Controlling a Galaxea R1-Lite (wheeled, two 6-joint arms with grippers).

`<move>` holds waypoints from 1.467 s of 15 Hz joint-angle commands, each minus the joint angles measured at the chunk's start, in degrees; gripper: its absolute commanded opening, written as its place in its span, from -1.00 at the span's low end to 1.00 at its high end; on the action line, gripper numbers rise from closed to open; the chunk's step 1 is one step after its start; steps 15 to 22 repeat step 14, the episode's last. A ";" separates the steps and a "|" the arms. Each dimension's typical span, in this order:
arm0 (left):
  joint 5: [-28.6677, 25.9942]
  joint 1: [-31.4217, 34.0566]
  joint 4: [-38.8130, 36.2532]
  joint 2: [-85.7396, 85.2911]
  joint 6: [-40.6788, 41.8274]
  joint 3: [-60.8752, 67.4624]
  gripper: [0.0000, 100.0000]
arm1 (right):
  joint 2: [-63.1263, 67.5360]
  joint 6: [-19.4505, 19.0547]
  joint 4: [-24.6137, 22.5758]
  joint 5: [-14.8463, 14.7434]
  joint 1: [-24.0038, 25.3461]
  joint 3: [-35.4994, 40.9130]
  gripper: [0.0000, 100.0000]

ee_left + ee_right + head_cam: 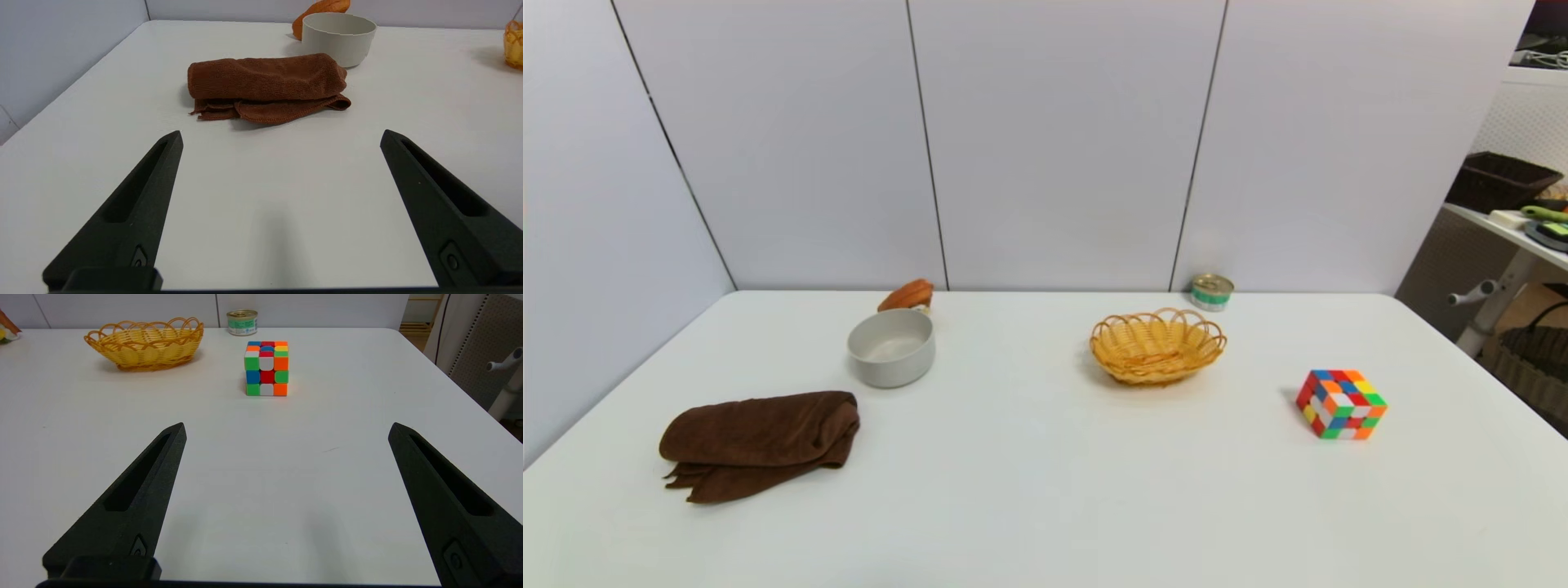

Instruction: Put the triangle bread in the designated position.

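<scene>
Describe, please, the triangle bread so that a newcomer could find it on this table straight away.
Start at the white table's far edge by the wall, on the robot's left half. There a grey bowl stands beyond a folded brown towel, and the triangle bread lies just behind that bowl, partly hidden by it. It is the only orange-brown wedge; the woven basket is yellower and stands farther right.

left hand (pixel 280 136): two long matte-black tapered fingers, recessed slots, round screw | right hand (pixel 286 428): same

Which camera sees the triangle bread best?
The left wrist view, though only partly: the bread peeks out behind the bowl. The head view shows it smaller behind the bowl. The right wrist view catches only a sliver at the picture's edge.
</scene>
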 commanded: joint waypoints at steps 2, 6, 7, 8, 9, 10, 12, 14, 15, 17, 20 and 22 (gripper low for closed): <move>0.22 0.01 -0.05 0.02 -0.72 0.02 1.00 | 0.07 0.08 -0.03 0.00 0.01 -0.04 1.00; 0.22 0.01 -0.05 0.02 -0.72 0.02 1.00 | 0.07 0.00 0.06 0.00 0.01 -0.04 1.00; 0.22 0.01 -0.05 0.02 -0.72 0.02 1.00 | 0.07 0.08 -0.03 0.00 0.01 0.05 1.00; 0.22 0.01 -0.05 0.02 -0.72 0.02 1.00 | 0.07 0.17 0.06 0.00 0.01 0.05 1.00; 0.22 0.01 -0.05 0.02 -0.72 0.02 1.00 | 0.16 0.17 0.06 0.00 0.01 -0.04 1.00; 0.22 0.01 -0.05 0.02 -0.72 0.02 1.00 | 0.16 0.52 0.06 0.00 0.01 -0.04 1.00; 0.22 0.01 -0.05 0.02 -0.72 0.02 1.00 | 0.07 0.35 -0.03 0.00 0.01 0.05 1.00; 0.22 0.01 -0.05 0.02 -0.72 0.02 1.00 | 0.07 0.35 -0.03 0.00 0.01 0.05 1.00; 0.22 0.01 -0.05 0.02 -0.72 0.02 1.00 | 0.07 0.35 -0.03 0.00 0.01 0.05 1.00; 0.22 0.01 -0.05 0.02 -0.72 0.02 1.00 | 0.07 0.35 -0.03 0.00 0.01 0.05 1.00; 0.22 0.01 -0.05 0.02 -0.72 0.02 1.00 | 0.07 0.35 -0.03 0.00 0.01 0.05 1.00; 0.22 0.01 -0.05 0.02 -0.72 0.02 1.00 | 0.07 0.35 -0.03 0.00 0.01 0.05 1.00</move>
